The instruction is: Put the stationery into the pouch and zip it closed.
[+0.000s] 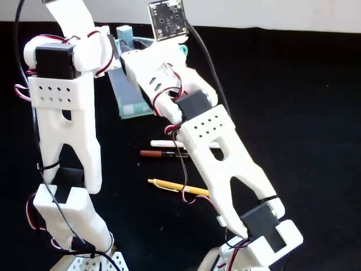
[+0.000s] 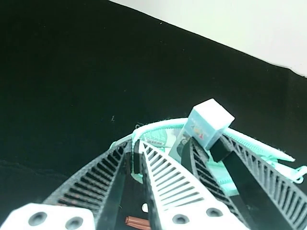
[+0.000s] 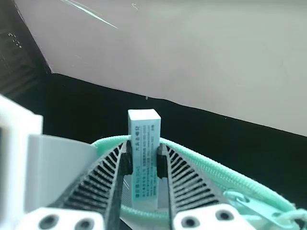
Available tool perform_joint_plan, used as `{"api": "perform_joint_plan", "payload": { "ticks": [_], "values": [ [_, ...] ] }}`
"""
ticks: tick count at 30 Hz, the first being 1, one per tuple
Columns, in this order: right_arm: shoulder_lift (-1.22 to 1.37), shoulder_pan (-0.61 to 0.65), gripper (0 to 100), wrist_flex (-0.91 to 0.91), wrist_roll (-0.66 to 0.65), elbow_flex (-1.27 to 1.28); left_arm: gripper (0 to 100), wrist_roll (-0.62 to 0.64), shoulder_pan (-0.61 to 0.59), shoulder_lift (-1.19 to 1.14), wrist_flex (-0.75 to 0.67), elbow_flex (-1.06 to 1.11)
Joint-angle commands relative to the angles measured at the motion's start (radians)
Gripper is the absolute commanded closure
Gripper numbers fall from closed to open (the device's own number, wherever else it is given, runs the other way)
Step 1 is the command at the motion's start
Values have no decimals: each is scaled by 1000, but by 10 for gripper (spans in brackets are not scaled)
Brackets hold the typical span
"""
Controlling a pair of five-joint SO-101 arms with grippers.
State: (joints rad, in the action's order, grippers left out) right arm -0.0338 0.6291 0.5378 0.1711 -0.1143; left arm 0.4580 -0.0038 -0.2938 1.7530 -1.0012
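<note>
A black table (image 1: 293, 113) is seen below a pale wall (image 3: 192, 57); the eraser (image 3: 143, 125) is gripped upright by the right gripper (image 3: 143, 154) at the mouth of the pouch (image 3: 216, 172); the pouch's rim is pinched by the left gripper (image 2: 135, 152). A white pen (image 1: 162, 144), a brown pen (image 1: 153, 153) and a yellow pen (image 1: 175, 185) are laid nearer, crossed by the right arm.

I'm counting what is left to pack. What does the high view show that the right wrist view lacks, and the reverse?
High view adds: a white pen, a brown pen and a yellow pen on the table. Right wrist view adds: the right gripper shut on the eraser, and the zip pull. Shared: the eraser and mint pouch.
</note>
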Motion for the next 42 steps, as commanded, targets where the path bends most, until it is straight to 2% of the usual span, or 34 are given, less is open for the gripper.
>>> {"api": "perform_joint_plan", "payload": {
  "ticks": [1, 6, 13, 15, 18, 20, 22, 24, 27, 29, 31, 34, 39, 42],
  "values": [
    [-12, -1, 940, 4, -63, -35, 993, -8, 8, -2, 6, 5],
    [-30, 5, 707, 79, -80, -47, 993, -34, 8, -2, 6, 5],
    [-191, -7, 739, 85, -74, -47, 993, -35, 8, -2, 6, 5],
    [-236, -45, 758, 137, -64, -48, 993, -37, 8, -2, 6, 5],
    [-297, -156, 764, 245, 20, -50, 993, -37, 8, -2, 6, 5],
    [-349, -228, 764, 361, -5, -50, 993, -37, 8, -2, 6, 5],
    [-404, -265, 764, 518, -117, -47, 993, -38, 8, -2, 6, 5],
    [-444, -243, 764, 697, -328, -38, 993, -38, 8, -2, 6, 7],
    [-473, -85, 764, 977, -643, 65, 993, -38, 10, -2, 6, 10],
    [-473, 35, 764, 1070, -735, 173, 993, -38, 12, -2, 6, 12],
    [-472, 124, 764, 1036, -741, 303, 993, -38, 13, -2, 6, 12],
    [-463, 179, 764, 835, -743, 533, 993, -38, 10, -2, 6, 12],
    [-447, 197, 764, 466, -776, 914, 993, -40, 12, -2, 6, 12],
    [-380, 193, 764, 320, -792, 1018, 993, -40, 15, -2, 6, 12]
  ]
}}
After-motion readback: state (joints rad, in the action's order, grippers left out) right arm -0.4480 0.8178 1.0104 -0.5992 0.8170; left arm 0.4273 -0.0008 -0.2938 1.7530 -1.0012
